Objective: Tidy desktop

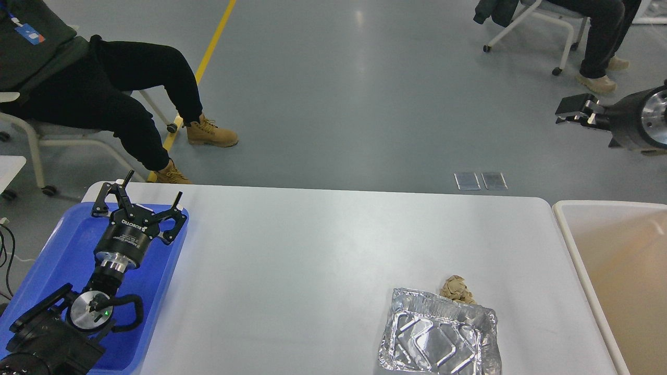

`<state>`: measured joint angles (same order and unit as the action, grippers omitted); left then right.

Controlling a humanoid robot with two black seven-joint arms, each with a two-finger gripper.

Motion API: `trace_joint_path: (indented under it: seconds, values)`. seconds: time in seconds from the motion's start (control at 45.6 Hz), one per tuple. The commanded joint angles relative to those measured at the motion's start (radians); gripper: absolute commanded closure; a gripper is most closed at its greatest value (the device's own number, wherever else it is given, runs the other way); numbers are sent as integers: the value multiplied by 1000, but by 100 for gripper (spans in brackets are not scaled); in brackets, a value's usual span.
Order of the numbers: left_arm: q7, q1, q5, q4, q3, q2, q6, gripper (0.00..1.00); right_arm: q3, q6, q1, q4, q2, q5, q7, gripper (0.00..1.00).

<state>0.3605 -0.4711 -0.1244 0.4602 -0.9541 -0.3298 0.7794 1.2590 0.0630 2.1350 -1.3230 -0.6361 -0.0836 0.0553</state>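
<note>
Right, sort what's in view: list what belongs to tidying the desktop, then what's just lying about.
Part of the job:
- desktop
- crumpled foil tray
- brown paper wad, touching the foil tray's far edge
- blue tray, at the left edge
- beige bin, at the right
- left gripper, fingers apart, above the blue tray

Just there:
- seated people
- chairs
- floor plates

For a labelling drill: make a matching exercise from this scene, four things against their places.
Things:
1. foil tray
2. crumpled brown paper
3. left gripper
4. beige bin

Places:
A. over the blue tray
B. right of the desktop
C. desktop's near edge
D. touching the foil tray's far rim

Pairs: 1-C, 2-D, 3-A, 4-B
</note>
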Motion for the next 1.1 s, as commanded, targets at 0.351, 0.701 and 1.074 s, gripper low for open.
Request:
trace_joint_path:
  seconds: [0.351, 0.701, 1.074]
  values:
    - [0, 2, 0, 0, -2, -2, 0, 1, 33, 302, 246, -220, 130, -133, -2, 0]
    - [0, 2, 0, 0, -3, 0, 0, 1, 28, 526, 375, -262, 314, -125, -2, 0]
    - [0, 3, 0, 0, -9, 0, 0, 1, -38, 661, 390, -265, 447, -21, -5, 0]
